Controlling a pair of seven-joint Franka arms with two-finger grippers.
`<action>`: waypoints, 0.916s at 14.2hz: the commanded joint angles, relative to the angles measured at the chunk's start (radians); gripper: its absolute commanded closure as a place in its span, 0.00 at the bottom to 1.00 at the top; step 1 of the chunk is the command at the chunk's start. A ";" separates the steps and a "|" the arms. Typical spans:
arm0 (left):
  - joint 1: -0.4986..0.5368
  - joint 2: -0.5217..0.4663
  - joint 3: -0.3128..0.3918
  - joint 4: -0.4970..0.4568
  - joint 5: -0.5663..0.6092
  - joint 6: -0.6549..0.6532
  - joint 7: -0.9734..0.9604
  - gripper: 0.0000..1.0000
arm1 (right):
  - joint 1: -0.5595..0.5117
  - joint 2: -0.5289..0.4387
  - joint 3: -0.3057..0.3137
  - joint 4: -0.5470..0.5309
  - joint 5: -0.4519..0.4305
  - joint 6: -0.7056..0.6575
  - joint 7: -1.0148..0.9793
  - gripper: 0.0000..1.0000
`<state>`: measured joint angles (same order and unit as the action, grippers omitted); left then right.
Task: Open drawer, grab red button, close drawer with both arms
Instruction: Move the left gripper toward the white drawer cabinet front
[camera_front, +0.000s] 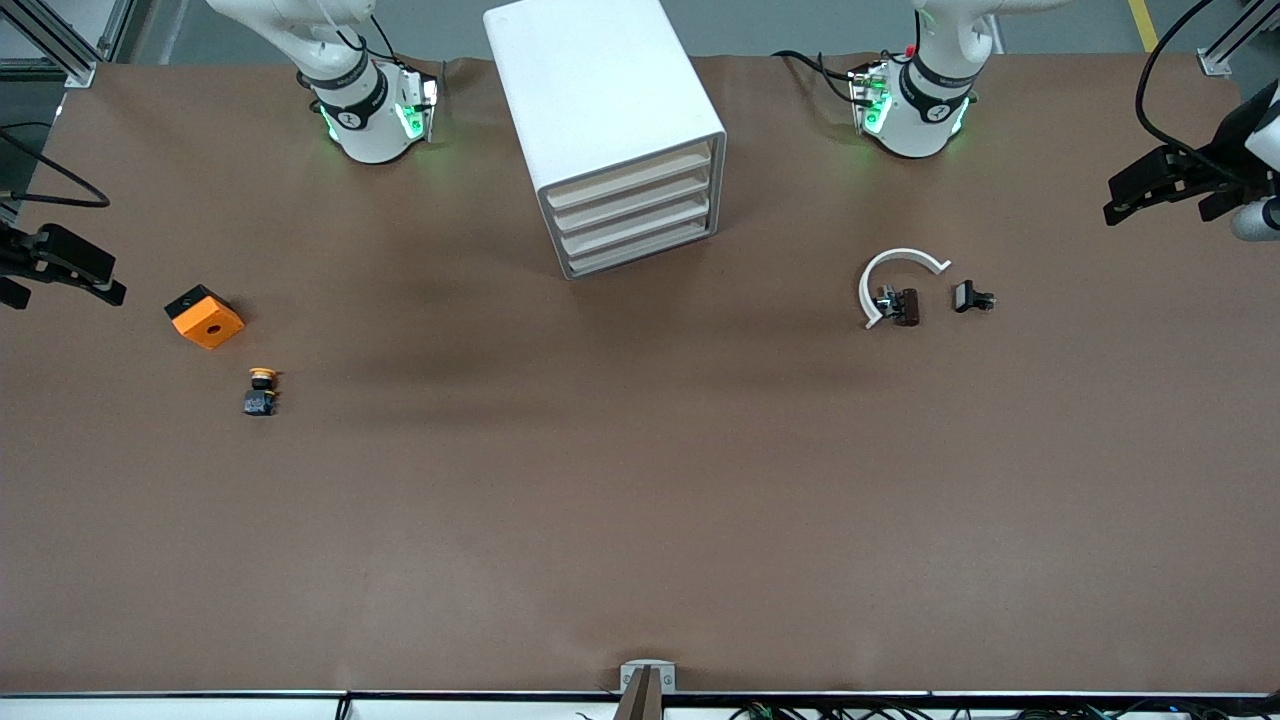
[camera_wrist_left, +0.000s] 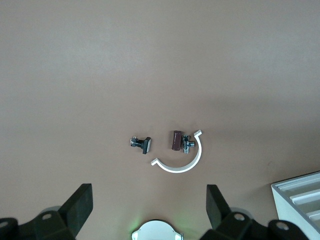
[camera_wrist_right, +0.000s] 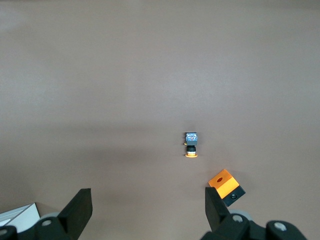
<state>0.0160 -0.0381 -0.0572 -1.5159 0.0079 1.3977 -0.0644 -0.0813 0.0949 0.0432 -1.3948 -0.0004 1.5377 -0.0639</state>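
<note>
The white cabinet (camera_front: 600, 100) stands at the robots' end of the table, between the two bases. Its several drawers (camera_front: 632, 215) are all shut; a corner of the cabinet shows in the left wrist view (camera_wrist_left: 300, 192). The button is visible in the front and right wrist views. My left gripper (camera_front: 1160, 200) hangs open and empty over the left arm's end of the table. In its wrist view the left gripper (camera_wrist_left: 150, 210) has three parts on the table beyond its fingers. My right gripper (camera_front: 62, 290) hangs open and empty over the right arm's end; its wrist view shows the right gripper (camera_wrist_right: 149, 210) above the table with the button and the orange cube on it.
An orange cube with a hole (camera_front: 205, 317) and a small orange-yellow-capped push-button (camera_front: 261, 390) lie toward the right arm's end. Toward the left arm's end lie a white curved piece (camera_front: 895, 265), a brown-and-metal part (camera_front: 903, 305) and a small black part (camera_front: 970, 297).
</note>
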 joint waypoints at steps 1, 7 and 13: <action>0.001 -0.008 -0.003 0.003 0.014 -0.020 -0.003 0.00 | -0.008 -0.003 0.006 0.011 0.003 -0.007 0.007 0.00; -0.011 0.081 -0.010 0.006 -0.014 -0.013 0.000 0.00 | -0.008 -0.003 0.006 0.011 0.003 -0.007 0.007 0.00; -0.095 0.271 -0.027 0.006 -0.124 0.041 -0.347 0.00 | -0.002 -0.003 0.007 0.010 0.000 -0.011 0.006 0.00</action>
<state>-0.0366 0.1850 -0.0805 -1.5317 -0.1012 1.4436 -0.2765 -0.0806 0.0948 0.0451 -1.3937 -0.0004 1.5381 -0.0639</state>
